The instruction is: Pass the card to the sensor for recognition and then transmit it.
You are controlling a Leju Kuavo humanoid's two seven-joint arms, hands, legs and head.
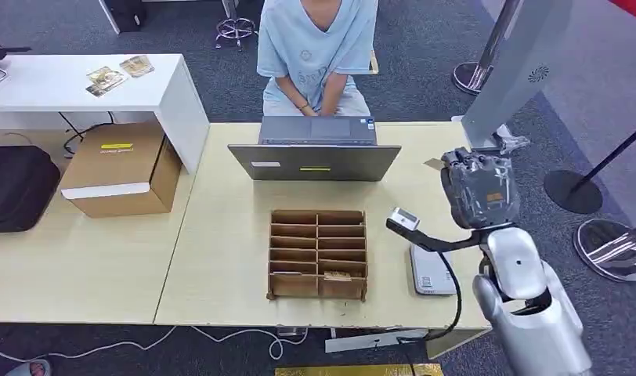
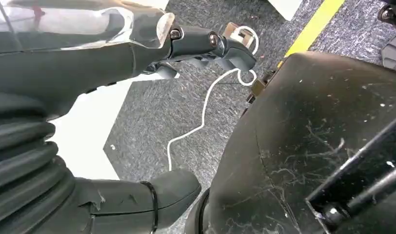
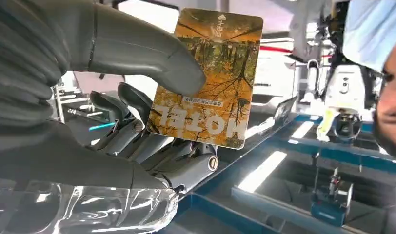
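An orange card (image 3: 208, 78) printed with autumn trees is pinched between the thumb (image 3: 137, 46) and the darker fingers (image 3: 152, 141) of my right hand (image 1: 481, 188). In the head view that hand is raised above the table's right end, with a corner of the card (image 1: 434, 164) poking out toward the laptop. Just below and in front of the hand, a small scanner head (image 1: 404, 218) on a black curved stalk juts from my right wrist above a white sensor base (image 1: 431, 272). My left hand (image 2: 186, 44) hangs over the floor, holding nothing, its fingers apart from the thumb.
A person in a light blue shirt (image 1: 319, 47) sits behind an open laptop (image 1: 315, 153). A wooden compartment box (image 1: 318, 253) stands mid-table, left of the sensor. A cardboard box (image 1: 121, 168) and a white desk (image 1: 88, 82) are at left. Stanchion bases (image 1: 575, 192) stand at right.
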